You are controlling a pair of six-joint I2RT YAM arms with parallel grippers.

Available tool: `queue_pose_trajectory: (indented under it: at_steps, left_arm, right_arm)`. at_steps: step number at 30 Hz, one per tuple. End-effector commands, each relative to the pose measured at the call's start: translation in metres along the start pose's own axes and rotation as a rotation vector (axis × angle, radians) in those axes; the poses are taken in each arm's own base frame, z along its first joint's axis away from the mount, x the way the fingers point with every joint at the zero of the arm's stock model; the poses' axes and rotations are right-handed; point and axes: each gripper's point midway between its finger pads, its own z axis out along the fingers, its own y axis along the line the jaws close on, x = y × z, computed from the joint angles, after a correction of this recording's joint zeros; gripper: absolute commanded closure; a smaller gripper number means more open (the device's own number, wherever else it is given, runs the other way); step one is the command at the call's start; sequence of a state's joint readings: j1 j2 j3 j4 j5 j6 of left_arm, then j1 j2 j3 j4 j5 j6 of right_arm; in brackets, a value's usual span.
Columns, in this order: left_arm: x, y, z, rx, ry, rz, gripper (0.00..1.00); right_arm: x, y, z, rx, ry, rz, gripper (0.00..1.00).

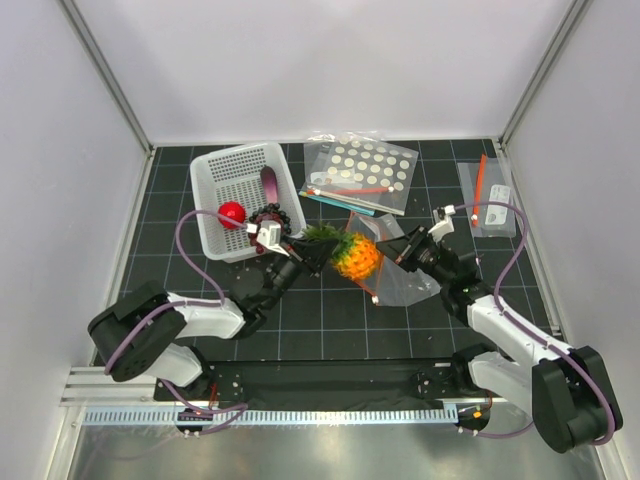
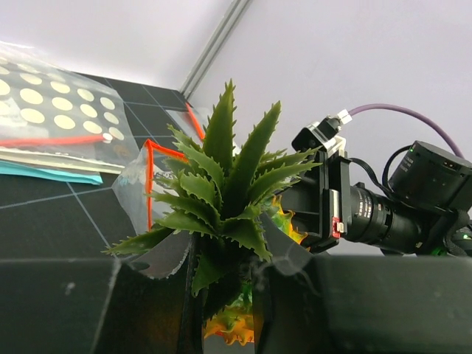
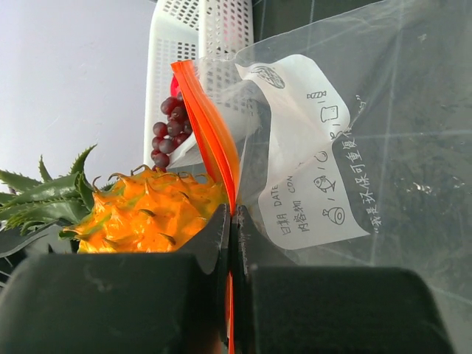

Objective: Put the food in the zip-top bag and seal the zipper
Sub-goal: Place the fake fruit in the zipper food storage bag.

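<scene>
A dark gridded counter sits inside white walls, with a white perforated basket (image 1: 245, 165) at the back left. The red apple (image 1: 232, 213) lies in it, and the dark grape bunch (image 1: 272, 217) is at its near right corner; I cannot tell whether the grapes are inside the rim. A clear bag printed with white dots (image 1: 365, 170) lies at the back centre.

In the middle, the left gripper (image 1: 315, 250) has its jaws closed on the green leaf crown of the orange pineapple (image 1: 357, 256), holding it sideways with the body pointing right. The fruit is at the mouth of the zip-top bag (image 1: 405, 285) — whether it is past the strip cannot be made out.

The right gripper (image 1: 403, 252) has its jaws pinched fully together on the red-orange zipper (image 3: 210, 133), holding that edge of the mouth up. The crinkly bag trails below and right of it — a printed white panel shows on its side.
</scene>
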State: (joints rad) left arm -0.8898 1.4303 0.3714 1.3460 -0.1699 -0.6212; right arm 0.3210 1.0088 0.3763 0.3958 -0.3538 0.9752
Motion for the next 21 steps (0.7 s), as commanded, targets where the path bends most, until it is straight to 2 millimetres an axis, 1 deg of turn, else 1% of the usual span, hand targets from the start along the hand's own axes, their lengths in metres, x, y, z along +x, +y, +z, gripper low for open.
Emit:
queue_pose_trajectory:
  at_steps: [1,3,6,7,8,10,11,13,15,19,21]
  left_arm:
    - [0.029,0.014,0.002,-0.039,0.106,0.063,1.00]
    - [0.030,0.015,0.003,-0.049,0.116,0.071,1.00]
    - [0.035,0.014,0.006,-0.060,0.141,0.101,1.00]
    - [0.035,0.017,0.006,-0.083,0.140,0.115,1.00]
    - [0.040,0.018,0.006,-0.092,0.157,0.134,0.99]
    - [0.043,0.019,0.006,-0.103,0.167,0.152,1.00]
    - [0.045,0.019,0.007,-0.113,0.172,0.165,1.00]
    - [0.049,0.021,0.008,-0.125,0.182,0.176,1.00]
    - [0.052,0.021,0.010,-0.136,0.190,0.189,0.99]
    - [0.061,0.022,0.012,-0.132,0.210,0.191,1.00]
    - [0.058,0.018,0.016,-0.116,0.193,0.186,1.00]
  right_arm:
    - [-0.003,0.059,-0.007,-0.216,0.025,-0.057,0.99]
    - [-0.003,0.055,-0.007,-0.194,0.022,-0.070,0.99]
    - [-0.003,0.055,-0.008,-0.188,0.023,-0.084,0.99]
    - [-0.005,0.056,-0.009,-0.186,0.015,-0.104,0.99]
    - [-0.005,0.053,-0.009,-0.161,0.022,-0.105,0.99]
    - [-0.013,0.046,-0.010,-0.104,-0.013,-0.150,0.99]
    - [-0.013,0.040,-0.011,-0.054,-0.008,-0.152,0.99]
    - [-0.017,0.036,-0.011,-0.026,-0.030,-0.160,0.99]
    - [-0.016,0.030,-0.011,0.003,-0.027,-0.159,0.99]
    - [-0.013,0.028,-0.007,0.004,-0.019,-0.126,0.99]
    - [-0.011,0.026,-0.005,-0.001,-0.012,-0.108,0.99]
